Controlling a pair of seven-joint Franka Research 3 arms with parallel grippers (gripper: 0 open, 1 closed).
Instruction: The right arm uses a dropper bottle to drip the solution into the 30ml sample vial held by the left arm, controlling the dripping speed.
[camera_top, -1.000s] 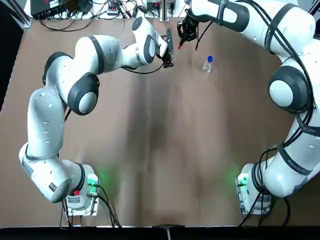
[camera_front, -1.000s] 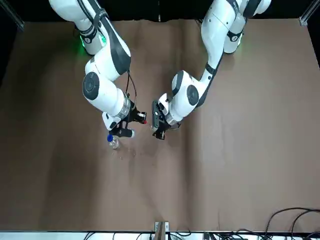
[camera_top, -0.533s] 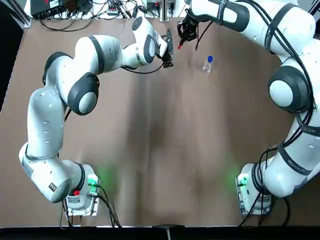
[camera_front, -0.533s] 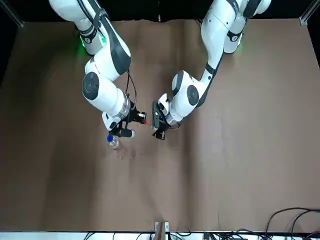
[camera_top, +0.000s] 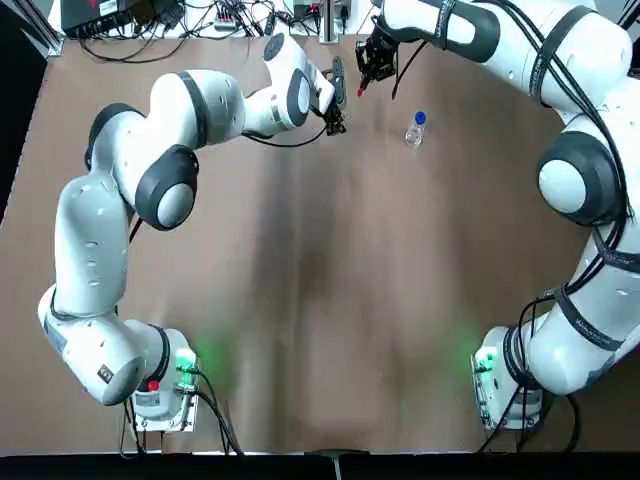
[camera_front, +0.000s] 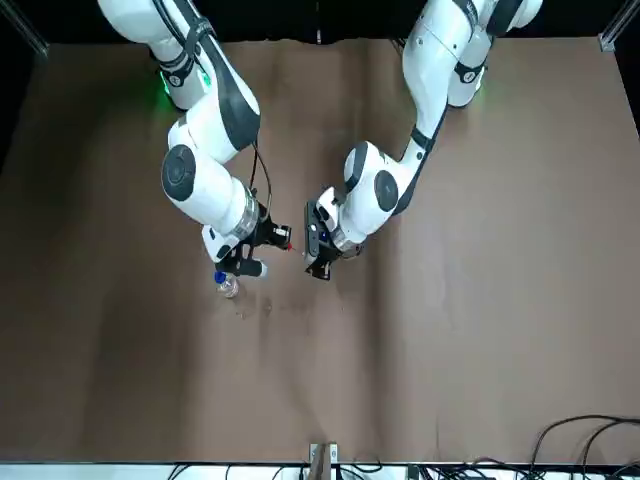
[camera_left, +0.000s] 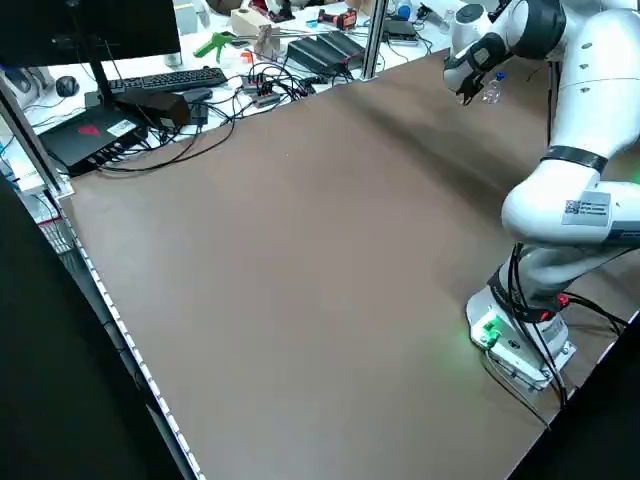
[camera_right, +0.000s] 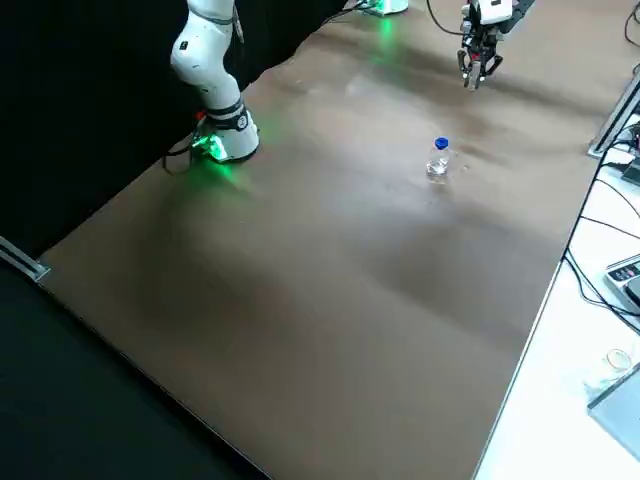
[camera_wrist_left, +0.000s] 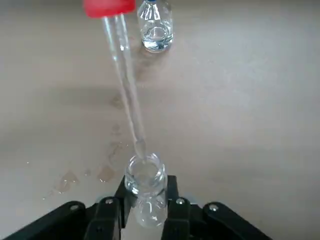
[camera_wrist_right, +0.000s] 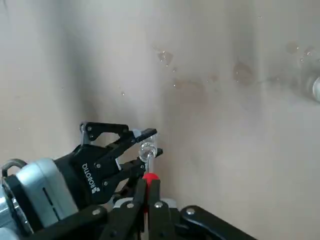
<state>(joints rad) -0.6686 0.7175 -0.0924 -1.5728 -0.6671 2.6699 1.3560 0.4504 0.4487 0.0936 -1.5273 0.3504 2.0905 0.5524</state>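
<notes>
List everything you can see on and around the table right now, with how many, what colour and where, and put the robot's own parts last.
Dropper bottle: one, clear with blue collar, standing alone on the table.
Dropper: one, clear with red top, tip at the vial's mouth.
Sample vial: one, clear, in the left end effector.
Wet spots: several, on the table below.
Table: one, brown.
Keyboard: one, black, beyond the table.
Left end effector: black, shut on the vial.
Right end effector: black, gripping the dropper.

Keyboard (camera_left: 165, 79) and cables (camera_left: 270, 85) beyond brown table (camera_left: 300, 250).
</notes>
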